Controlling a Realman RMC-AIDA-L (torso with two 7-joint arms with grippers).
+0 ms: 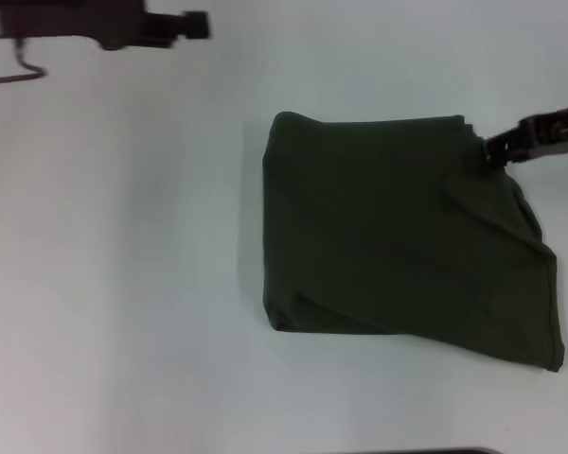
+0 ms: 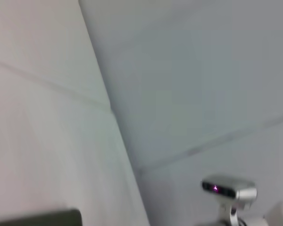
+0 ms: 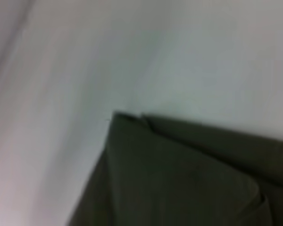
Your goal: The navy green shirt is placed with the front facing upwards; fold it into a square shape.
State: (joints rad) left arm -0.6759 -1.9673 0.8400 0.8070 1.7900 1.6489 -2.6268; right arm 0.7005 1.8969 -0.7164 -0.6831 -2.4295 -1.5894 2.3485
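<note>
The navy green shirt (image 1: 398, 236) lies folded into a rough, skewed square on the white table (image 1: 114, 284), right of centre. No lettering shows. Its near right corner (image 1: 554, 364) sticks out to a point. My right gripper (image 1: 495, 151) comes in from the right edge and is partly open at the shirt's far right corner, where the cloth bunches toward it. The right wrist view shows a layered corner of the shirt (image 3: 179, 174) close up against the table. My left gripper (image 1: 195, 26) hangs at the far left, well away from the shirt.
White table surface surrounds the shirt on its left and near sides. The left wrist view points across the table at a pale wall and a small grey camera device (image 2: 228, 189).
</note>
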